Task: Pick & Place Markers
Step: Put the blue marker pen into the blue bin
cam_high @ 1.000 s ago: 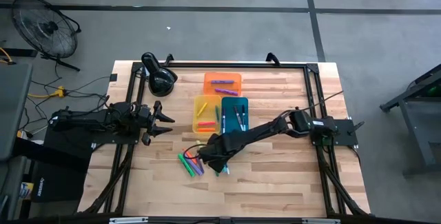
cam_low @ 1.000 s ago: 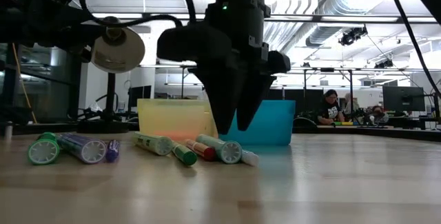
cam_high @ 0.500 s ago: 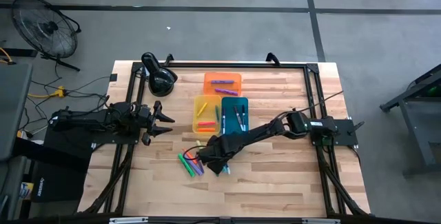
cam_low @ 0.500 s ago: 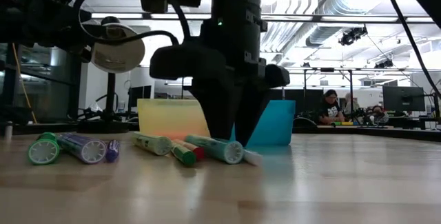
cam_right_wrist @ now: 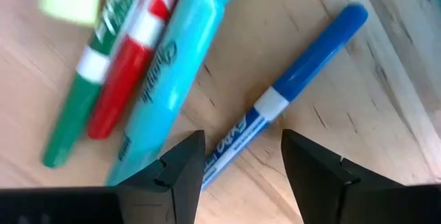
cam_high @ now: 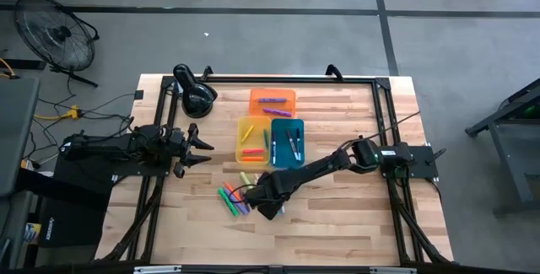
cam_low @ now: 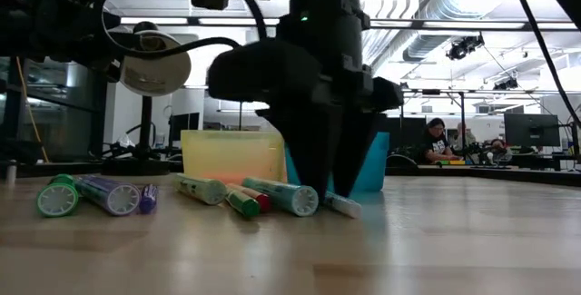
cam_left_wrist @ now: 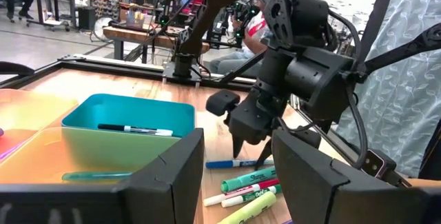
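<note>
The right hand (cam_high: 267, 208) is lowered over the loose group of markers (cam_high: 235, 198) lying on the wooden tabletop (cam_high: 337, 223), on the near side of the trays. Its two fingers (cam_right_wrist: 313, 176) stand apart and straddle a thin blue marker (cam_right_wrist: 289, 89), which lies flat on the wood between them; the fingers are not clamped on it. In the low view the fingertips reach down to the tabletop surface just beside the marker's white end. Just beside the blue marker lie a thick teal marker (cam_right_wrist: 176, 72), a red marker (cam_right_wrist: 127, 86) and a green marker (cam_right_wrist: 79, 107), side by side and touching one another. Farther along the tabletop, green and purple markers (cam_low: 86, 193) lie apart from this cluster. Three trays stand together behind the markers: an orange tray (cam_high: 272, 94) holding purple markers, a yellow tray (cam_high: 240, 137) holding red and orange markers, and a blue tray (cam_high: 299, 160) holding dark thin markers. The left hand (cam_high: 202, 147) waits at the left side of the tabletop, well apart from the markers, with its fingers apart and nothing between them.
</note>
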Available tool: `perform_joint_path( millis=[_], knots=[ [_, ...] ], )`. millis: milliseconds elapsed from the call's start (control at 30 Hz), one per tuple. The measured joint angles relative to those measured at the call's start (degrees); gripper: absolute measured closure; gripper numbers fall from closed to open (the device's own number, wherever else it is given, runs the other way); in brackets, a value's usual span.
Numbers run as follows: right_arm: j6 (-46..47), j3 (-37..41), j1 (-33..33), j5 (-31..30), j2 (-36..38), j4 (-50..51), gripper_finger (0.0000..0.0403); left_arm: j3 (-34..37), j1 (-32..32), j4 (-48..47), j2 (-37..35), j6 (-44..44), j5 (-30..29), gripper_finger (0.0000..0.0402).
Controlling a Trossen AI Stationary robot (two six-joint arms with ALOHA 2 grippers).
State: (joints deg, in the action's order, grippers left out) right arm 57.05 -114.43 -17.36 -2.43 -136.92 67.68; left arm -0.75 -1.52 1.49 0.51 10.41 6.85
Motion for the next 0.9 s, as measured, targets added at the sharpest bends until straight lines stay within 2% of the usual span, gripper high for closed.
perform_joint_path(
  millis=[233,433,600,900],
  knots=[
    [2.4,0.0,-1.3,0.8,0.0,-0.2,0.0222,0.0,0.0,0.0,0.0,0.0,0.0,0.0232],
    [2.3,0.0,-0.4,-3.1,0.0,-0.7,0.0222,0.0,0.0,0.0,0.0,0.0,0.0,0.0232],
    [1.2,0.0,0.9,-3.6,0.0,-0.9,0.0222,0.0,0.0,0.0,0.0,0.0,0.0,0.0232],
    [2.2,8.5,1.3,2.4,1.0,-10.0,0.0222,0.0,0.0,0.0,0.0,0.0,0.0,0.0232]
  ],
)
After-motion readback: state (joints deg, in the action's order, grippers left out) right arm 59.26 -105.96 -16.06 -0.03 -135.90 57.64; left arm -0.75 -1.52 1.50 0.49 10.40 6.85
